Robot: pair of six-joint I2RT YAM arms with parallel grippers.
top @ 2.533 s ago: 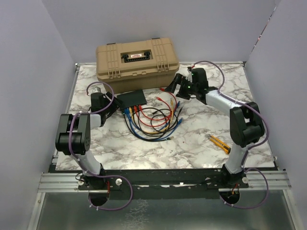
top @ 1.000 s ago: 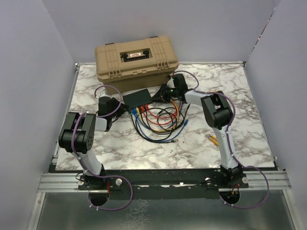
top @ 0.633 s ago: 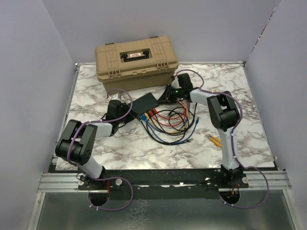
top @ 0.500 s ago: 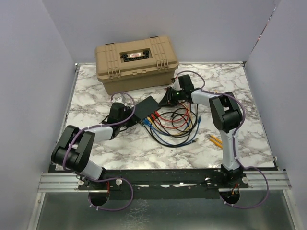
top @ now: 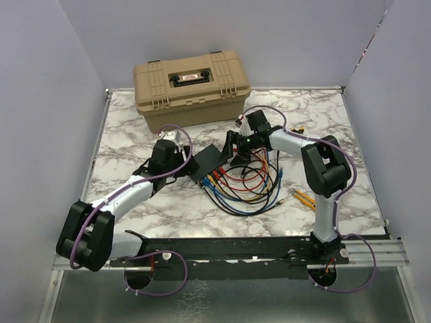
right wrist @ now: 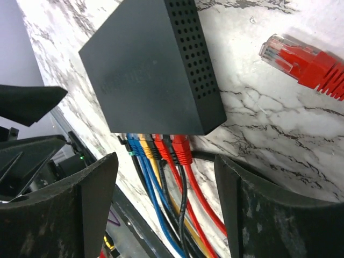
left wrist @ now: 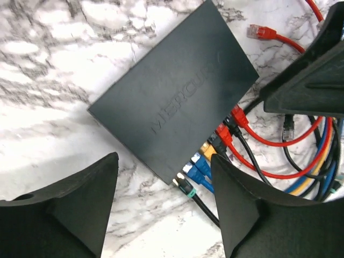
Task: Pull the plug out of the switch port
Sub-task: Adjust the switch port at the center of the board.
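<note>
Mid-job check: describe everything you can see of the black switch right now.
The switch is a thin, flat, matte-black rectangular box, plastic by its look, with raised lettering on top and rows of small vent holes down one side wall. It lies flat on the marble tabletop, turned at an angle. Red, yellow, blue and black plugs sit in a row along one long edge. Nothing else is seen touching it.

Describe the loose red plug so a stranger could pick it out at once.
Find the tan toolbox at the back; the flat black switch lies just in front of it. Beside the switch's perforated side, a red plug lies on the marble. Unlike the red plugs seated in the port row, its clear tip sits in nothing.
</note>
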